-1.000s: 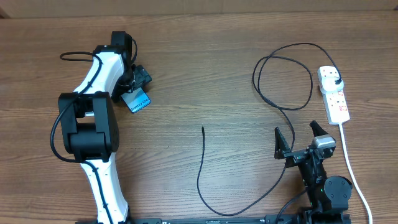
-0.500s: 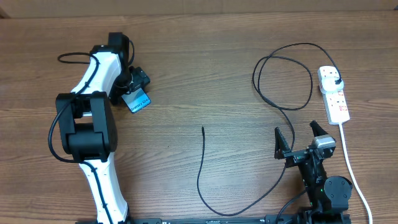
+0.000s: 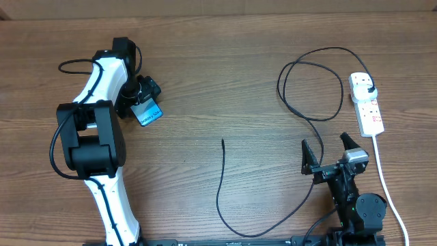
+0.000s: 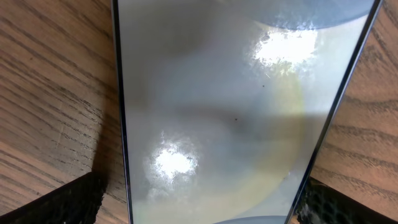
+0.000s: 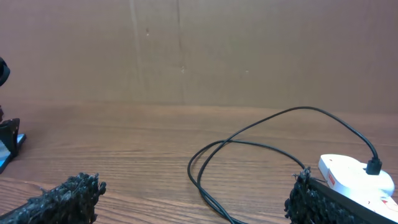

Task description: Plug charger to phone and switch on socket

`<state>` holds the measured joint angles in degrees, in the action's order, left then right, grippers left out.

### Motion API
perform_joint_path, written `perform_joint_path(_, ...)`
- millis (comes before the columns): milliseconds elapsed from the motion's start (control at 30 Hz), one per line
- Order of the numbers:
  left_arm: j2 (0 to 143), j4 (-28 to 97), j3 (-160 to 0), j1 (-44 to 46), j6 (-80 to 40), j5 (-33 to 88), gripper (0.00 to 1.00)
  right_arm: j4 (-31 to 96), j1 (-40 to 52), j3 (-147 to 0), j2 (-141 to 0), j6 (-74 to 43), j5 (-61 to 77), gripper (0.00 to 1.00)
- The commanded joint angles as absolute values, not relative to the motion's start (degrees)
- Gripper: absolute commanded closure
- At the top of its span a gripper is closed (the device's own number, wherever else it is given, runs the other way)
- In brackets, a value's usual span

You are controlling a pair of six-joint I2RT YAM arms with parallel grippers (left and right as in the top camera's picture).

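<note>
Phone (image 3: 149, 113): lies flat and screen up on the wooden surface (image 3: 218, 68), in the left rear area. In the left wrist view its glossy face fills nearly the whole frame, with two bright glare patches on it.

Left gripper (image 4: 206, 202): positioned directly over the phone with its jaws spread wide. The dark fingers (image 4: 62, 202) stand outside the phone's two long edges, one on each side. Whether either finger touches an edge cannot be determined from this close view.

Charger (image 3: 220, 191): the connector tip (image 3: 222, 141) lies loose on the surface near the centre, well apart from the phone. From there the black cable runs toward the near edge, curves right, climbs past the right arm and forms a large loop at the right rear. Its plug head (image 3: 369, 91) is seated in the far end of the socket.

Socket (image 3: 369, 109): white strip lying flat near the right edge. Its white cord (image 3: 382, 171) trails toward the near edge, beside the right arm.

Right gripper (image 3: 329, 152): raised above the surface at the near right, with its jaws wide apart and nothing between them. It is clear of the cable and near the socket.
</note>
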<state>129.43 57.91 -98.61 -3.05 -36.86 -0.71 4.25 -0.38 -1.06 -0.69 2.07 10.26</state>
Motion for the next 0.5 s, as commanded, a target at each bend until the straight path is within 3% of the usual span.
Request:
perform_joint_path(0,133.8,57.9,-95.4,-3.7,-36.1,-0.4,0.0,4.0,-0.7,-0.4,-0.2,1.8,10.0,0.0)
perform_joint_path(467,133.8,57.3,-95.4,-3.7,-36.0,-0.4,0.0,4.0,-0.7,-0.4,-0.2,1.8,10.0,0.0)
